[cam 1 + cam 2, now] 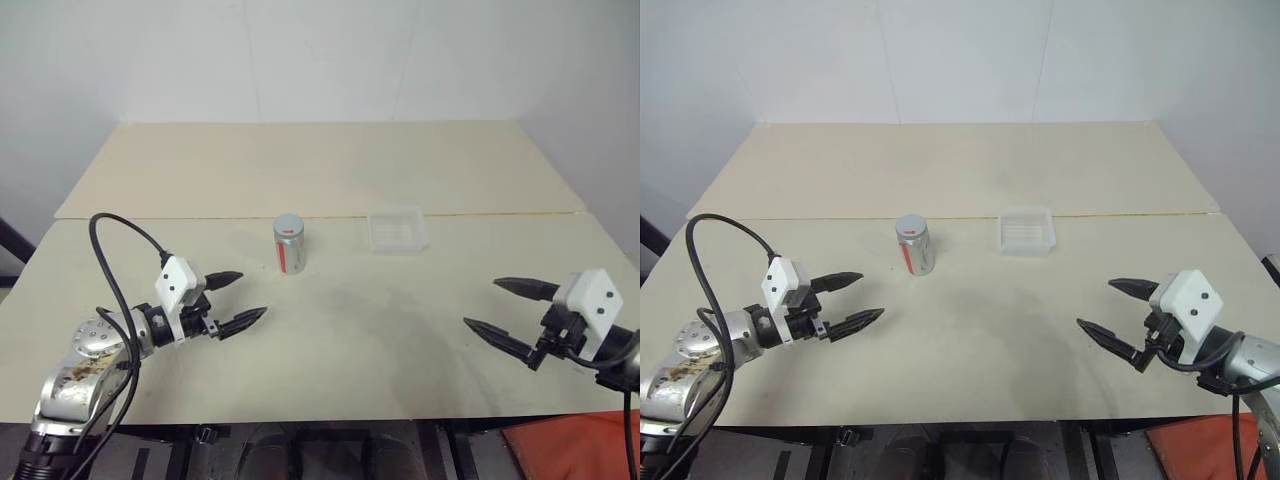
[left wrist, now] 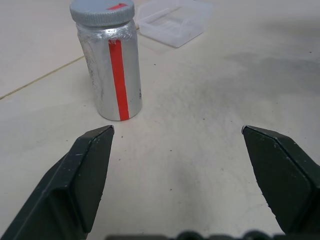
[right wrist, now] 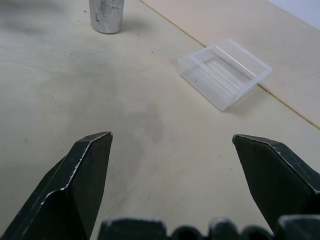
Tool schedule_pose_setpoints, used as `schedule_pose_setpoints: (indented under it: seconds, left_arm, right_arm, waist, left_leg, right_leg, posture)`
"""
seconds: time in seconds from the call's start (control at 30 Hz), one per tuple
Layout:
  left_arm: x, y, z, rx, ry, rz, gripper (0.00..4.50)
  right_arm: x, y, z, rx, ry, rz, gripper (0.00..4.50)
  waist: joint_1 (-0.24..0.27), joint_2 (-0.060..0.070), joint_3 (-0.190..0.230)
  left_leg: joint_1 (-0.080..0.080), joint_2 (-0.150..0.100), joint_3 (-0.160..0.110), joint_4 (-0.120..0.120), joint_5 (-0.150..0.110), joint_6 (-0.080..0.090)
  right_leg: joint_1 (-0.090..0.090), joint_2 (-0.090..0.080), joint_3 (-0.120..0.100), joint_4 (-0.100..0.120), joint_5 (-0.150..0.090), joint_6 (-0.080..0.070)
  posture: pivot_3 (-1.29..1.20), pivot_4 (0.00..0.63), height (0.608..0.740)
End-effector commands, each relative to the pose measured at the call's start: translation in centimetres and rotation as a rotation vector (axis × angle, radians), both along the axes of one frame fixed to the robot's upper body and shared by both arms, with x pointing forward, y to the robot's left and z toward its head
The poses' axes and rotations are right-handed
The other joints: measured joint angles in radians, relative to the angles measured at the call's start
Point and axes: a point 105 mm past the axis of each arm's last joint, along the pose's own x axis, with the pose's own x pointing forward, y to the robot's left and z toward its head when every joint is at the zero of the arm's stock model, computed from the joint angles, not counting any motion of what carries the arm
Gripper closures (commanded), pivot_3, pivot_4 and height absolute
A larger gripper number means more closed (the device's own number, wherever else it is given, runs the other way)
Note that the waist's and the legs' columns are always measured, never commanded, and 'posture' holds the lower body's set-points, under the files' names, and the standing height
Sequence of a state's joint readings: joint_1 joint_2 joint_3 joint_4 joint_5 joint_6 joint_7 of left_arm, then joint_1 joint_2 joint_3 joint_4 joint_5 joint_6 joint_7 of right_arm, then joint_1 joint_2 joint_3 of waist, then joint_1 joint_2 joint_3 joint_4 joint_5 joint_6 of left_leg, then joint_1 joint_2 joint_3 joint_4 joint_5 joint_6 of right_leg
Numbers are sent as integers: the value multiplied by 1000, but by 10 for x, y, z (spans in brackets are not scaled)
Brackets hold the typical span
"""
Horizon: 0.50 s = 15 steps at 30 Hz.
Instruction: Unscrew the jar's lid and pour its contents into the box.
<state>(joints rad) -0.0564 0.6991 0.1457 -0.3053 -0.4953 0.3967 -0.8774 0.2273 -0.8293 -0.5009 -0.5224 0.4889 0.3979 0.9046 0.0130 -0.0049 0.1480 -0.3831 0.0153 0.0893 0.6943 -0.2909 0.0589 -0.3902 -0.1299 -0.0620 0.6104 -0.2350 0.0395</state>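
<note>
Left gripper (image 1: 240, 297) held low over the pale wooden table (image 1: 380, 350), angled forward and inward, black fingers spread wide, nothing between them. Small silver-and-white cylindrical jar (image 1: 289, 246) with a red vertical stripe stands upright just ahead of its tips, apart from them; round grey metal screw lid (image 2: 102, 11) on the jar. Right gripper (image 1: 498, 311) mirrors the pose, pointing forward and inward, fingers equally wide, empty. Shallow clear plastic square box (image 1: 397, 229) sits well ahead of it, beside the jar.
</note>
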Motion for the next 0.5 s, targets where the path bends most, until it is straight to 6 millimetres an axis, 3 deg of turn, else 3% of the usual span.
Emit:
schedule_pose_setpoints:
  seconds: [0.03, 0.33, 0.5]
  left_arm:
    - [-3, -7, 8, -1, -33, -25, 33]
    - [-3, -11, 4, -7, -25, -41, 33]
    - [16, -8, 7, -13, -88, 84, 33]
  right_arm:
    - [-2, 4, 9, -20, -60, 14, 16]
    - [-3, 4, 7, -17, -64, 7, 16]
    - [1, 11, 5, -1, -73, 12, 16]
  waist:
    - [0, 0, 0]
    - [0, 0, 0]
    - [0, 0, 0]
  left_leg:
    - [0, 0, 0, 0, 0, 0]
    - [0, 0, 0, 0, 0, 0]
    - [0, 0, 0, 0, 0, 0]
  right_leg:
    - [0, 0, 0, 0, 0, 0]
    - [0, 0, 0, 0, 0, 0]
    - [0, 0, 0, 0, 0, 0]
  posture:
    - [0, 150, 740]
    - [0, 150, 740]
    - [0, 150, 740]
